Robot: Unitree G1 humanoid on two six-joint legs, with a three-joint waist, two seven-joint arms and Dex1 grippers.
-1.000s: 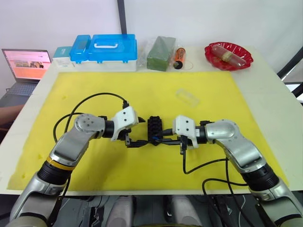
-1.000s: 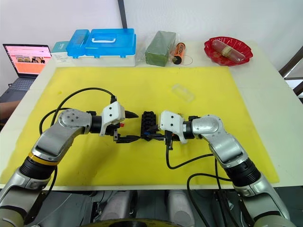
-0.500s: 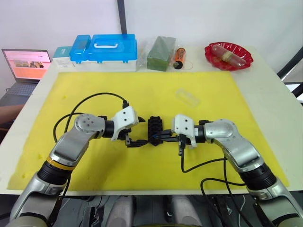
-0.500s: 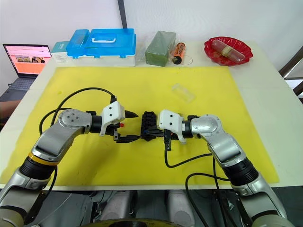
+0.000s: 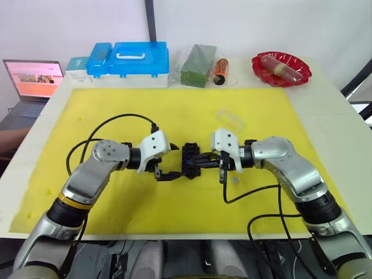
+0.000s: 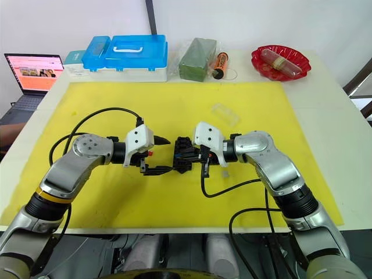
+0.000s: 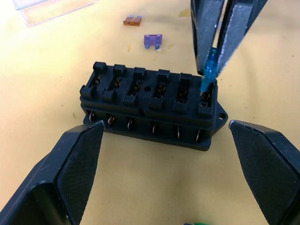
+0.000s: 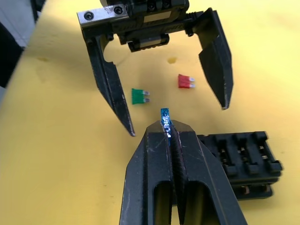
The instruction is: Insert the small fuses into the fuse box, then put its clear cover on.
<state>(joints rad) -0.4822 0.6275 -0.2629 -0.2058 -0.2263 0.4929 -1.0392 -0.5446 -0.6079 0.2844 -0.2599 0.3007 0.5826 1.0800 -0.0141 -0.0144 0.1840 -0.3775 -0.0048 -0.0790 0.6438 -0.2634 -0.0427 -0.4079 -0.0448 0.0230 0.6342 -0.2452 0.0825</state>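
The black fuse box (image 5: 189,160) lies on the yellow mat (image 5: 116,116) between my two grippers. My left gripper (image 5: 172,163) is open, one finger on each side of the box (image 7: 150,101) without touching it. My right gripper (image 8: 171,129) is shut on a blue fuse (image 7: 208,75), whose tip sits at the box's end slot. Loose fuses lie on the mat: orange (image 7: 132,20) and purple (image 7: 153,40) beyond the box, green (image 8: 139,96) and red (image 8: 186,81) under the left gripper. The clear cover (image 5: 231,121) rests farther back on the mat.
Along the table's far edge stand blue-lidded storage boxes (image 5: 139,58), a bagged green block (image 5: 197,65), an orange tube (image 5: 220,70) and a red bowl (image 5: 281,68). A laptop (image 5: 32,78) sits off the far left corner. Cables loop from both wrists over the mat.
My right gripper has shifted slightly toward the far side and closer in over the fuse box, and has just closed on the blue fuse. The left gripper has stayed put.
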